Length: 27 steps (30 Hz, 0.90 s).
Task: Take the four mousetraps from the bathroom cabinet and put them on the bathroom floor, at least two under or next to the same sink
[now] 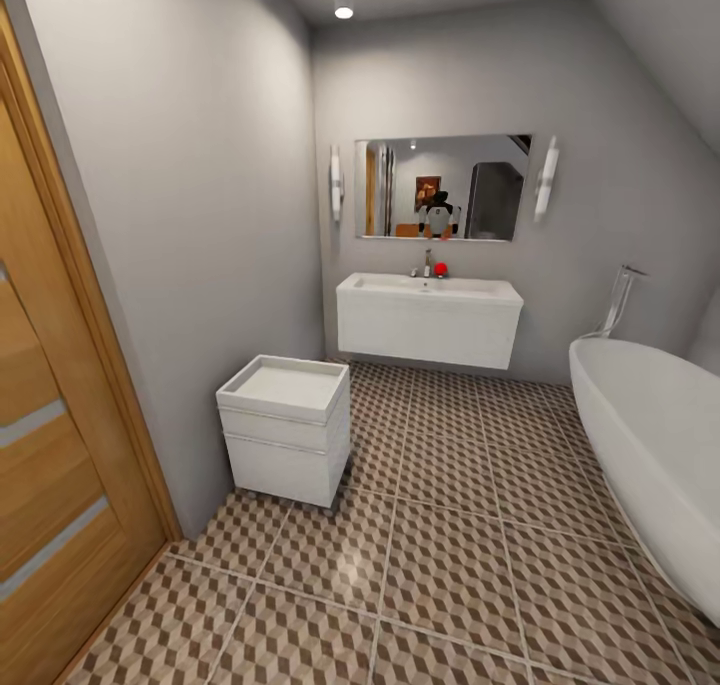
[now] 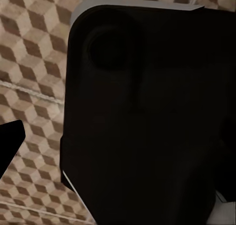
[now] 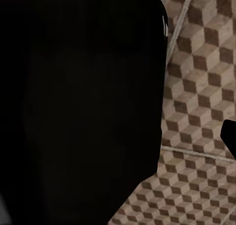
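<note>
No mousetraps are showing among these views, nor the orange-brown cabinet, so their place cannot be told. By judgement, such small flat boards will be light, stiff and snappish; pinching each by its wooden edges, clear of the metal, looks safest. The sink point(image 1: 430, 320) is hanging on the far wall over the bathroom floor point(image 1: 450, 565), a white drawer unit point(image 1: 286, 427) near it. Both grippers look spread.

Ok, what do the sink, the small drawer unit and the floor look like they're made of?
Sink: smooth white, glossy like ceramic, panels maybe lacquered. Drawer unit: matte white, probably painted board, with thin grey seams. Bathroom floor: tile, printed cube pattern, pale grout lines.
</note>
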### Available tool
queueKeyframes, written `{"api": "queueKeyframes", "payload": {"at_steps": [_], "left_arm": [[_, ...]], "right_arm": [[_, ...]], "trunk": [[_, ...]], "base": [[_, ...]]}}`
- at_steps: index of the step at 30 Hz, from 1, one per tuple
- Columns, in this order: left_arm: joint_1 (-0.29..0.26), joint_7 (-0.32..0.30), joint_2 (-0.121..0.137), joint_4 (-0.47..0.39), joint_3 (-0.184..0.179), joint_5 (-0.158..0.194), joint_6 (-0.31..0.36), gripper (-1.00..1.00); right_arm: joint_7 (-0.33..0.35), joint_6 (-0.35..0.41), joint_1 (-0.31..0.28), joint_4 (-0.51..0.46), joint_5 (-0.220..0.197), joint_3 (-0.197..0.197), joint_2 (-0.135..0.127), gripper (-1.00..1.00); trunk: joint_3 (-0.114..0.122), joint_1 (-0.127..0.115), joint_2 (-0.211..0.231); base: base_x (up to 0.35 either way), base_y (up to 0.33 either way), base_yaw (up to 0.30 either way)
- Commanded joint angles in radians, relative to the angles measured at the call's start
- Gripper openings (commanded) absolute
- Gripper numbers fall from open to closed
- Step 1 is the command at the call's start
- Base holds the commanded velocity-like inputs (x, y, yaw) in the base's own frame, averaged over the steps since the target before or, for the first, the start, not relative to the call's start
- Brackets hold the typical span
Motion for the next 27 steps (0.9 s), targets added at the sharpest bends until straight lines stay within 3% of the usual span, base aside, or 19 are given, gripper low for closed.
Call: {"api": "queueKeyframes", "payload": {"at_steps": [1,20,27], "left_arm": [[-0.001,-0.001,0.000,0.001,0.010,0.014,-0.002,1.00],[-0.001,-0.003,0.007,-0.001,0.022,0.120,0.001,1.00],[-0.001,-0.002,0.013,-0.001,0.022,0.125,0.002,1.00]], "right_arm": [[0.001,-0.001,-0.001,0.000,0.000,-0.001,0.000,1.00],[0.000,-0.025,-0.001,-0.009,-0.001,-0.003,0.000,1.00],[-0.001,-0.087,-0.001,-0.008,-0.001,-0.002,0.001,1.00]], "trunk": [[0.002,-0.004,0.007],[0.062,-0.077,0.140],[0.084,-0.104,0.189]], "base": [[0.000,0.000,0.000],[0.000,0.000,0.000],[0.000,0.000,0.025]]}}
